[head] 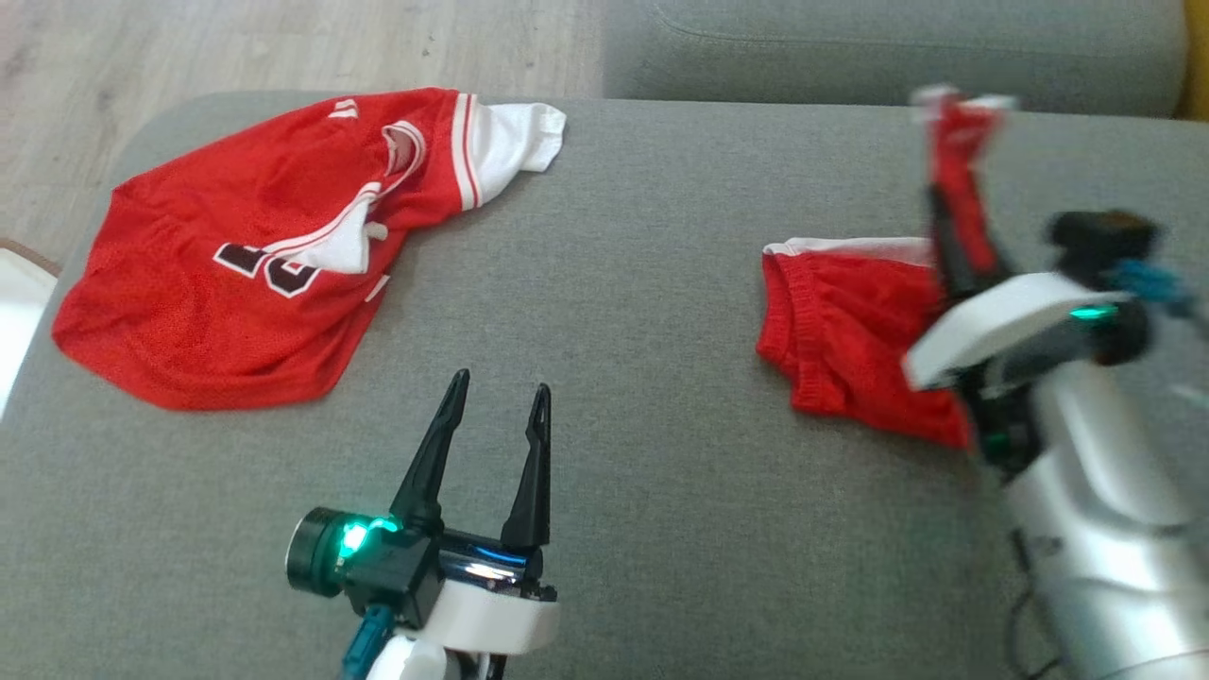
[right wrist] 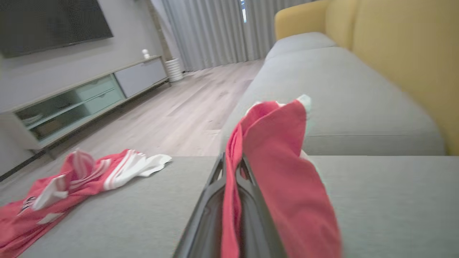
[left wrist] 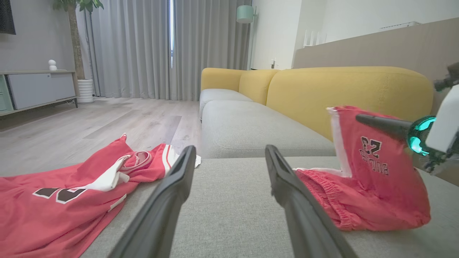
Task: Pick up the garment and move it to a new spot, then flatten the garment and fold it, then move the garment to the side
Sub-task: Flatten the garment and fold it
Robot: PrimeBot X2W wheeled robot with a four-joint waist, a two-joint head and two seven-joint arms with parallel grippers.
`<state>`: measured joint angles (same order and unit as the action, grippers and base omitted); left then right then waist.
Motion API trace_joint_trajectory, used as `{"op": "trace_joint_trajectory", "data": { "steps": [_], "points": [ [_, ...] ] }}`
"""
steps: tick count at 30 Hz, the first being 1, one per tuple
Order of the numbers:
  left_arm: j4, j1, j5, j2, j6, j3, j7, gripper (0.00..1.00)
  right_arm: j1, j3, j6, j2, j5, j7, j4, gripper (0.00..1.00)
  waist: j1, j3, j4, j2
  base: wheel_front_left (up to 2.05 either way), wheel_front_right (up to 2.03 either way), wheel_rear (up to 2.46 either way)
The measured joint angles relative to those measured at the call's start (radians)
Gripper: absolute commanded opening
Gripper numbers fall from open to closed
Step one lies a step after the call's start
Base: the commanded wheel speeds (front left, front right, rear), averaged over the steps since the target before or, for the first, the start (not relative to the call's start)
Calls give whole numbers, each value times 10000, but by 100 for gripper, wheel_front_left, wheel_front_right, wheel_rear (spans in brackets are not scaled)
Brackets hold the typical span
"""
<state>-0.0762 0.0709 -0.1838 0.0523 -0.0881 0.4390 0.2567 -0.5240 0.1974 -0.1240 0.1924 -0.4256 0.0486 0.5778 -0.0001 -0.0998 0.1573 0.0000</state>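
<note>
We find the right gripper [right wrist: 231, 161] clamped on an edge of the red shorts [head: 850, 331], with cloth pinched between its fingers and standing above them. From that grip the shorts hang down to the grey cushion [head: 614, 378]. Their waistband end rests there, left of the jaws, with its gathered edge running near to far. The left gripper [head: 502, 382] sits on the near side with its jaws wide apart and empty, well apart to the left of the shorts. A red jersey [head: 255, 264] lies at far left. We judge the right arm alone placed to carry.
</note>
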Motion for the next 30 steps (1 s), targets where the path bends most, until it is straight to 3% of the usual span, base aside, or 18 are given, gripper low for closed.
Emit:
{"op": "trace_joint_trajectory", "data": {
  "steps": [3, 4, 5, 6, 10, 15, 16, 21, 25, 30],
  "points": [
    [-4, -14, -2, 0, 0, -6, 2, 100, -1, 667, 0, -675, 52, -242, -42, 2, 0, 20, 123, 0, 0, 0, 0],
    [-2, -15, -2, 0, 2, -4, 2, 100, -4, 855, 0, -849, 167, -240, 13, 40, 0, 10, 157, 0, 0, 0, 0],
    [-4, -16, -2, 2, 2, 2, 2, 100, -6, 1070, 0, -945, 307, -238, 100, 85, 1, -1, 197, 0, 0, 0, 0],
    [-4, -16, -2, 2, 2, 2, 2, 100, -6, 1070, 0, -945, 307, -238, 100, 100, 1, -1, 197, 0, 0, 0, 0],
    [-4, -18, -29, 0, -15, 25, 2, 100, -1, 1559, 0, -1131, 221, 8, 222, 100, 2, 1, 315, 0, 0, 0, 0],
    [23, -183, -119, 0, -217, -115, 0, 100, 60, 1473, 0, -980, 642, 1258, -249, 100, 2, 173, 272, 0, 0, 0, 0],
    [40, -334, -194, 2, -284, -232, 2, 100, 264, 1235, 0, -675, 1020, 1684, -583, 100, 1, 303, 235, 0, 0, 0, 0],
    [146, -893, -184, 4, -499, -669, 0, 100, 1800, 186, 0, -330, 1438, 2021, -1956, 100, 0, 697, 119, 0, 0, 0, 0],
    [397, -1313, 33, 10, -606, -1055, 0, 100, 3454, -828, 0, -324, 1538, 2027, -3795, 100, 0, 929, -13, 0, 0, 0, 0],
    [495, -1799, 198, 31, -458, -1350, 0, 100, 5486, -1519, 0, -418, 1538, 2040, -4719, 100, 0, 1195, -85, 0, 0, 0, 0]
  ]
}}
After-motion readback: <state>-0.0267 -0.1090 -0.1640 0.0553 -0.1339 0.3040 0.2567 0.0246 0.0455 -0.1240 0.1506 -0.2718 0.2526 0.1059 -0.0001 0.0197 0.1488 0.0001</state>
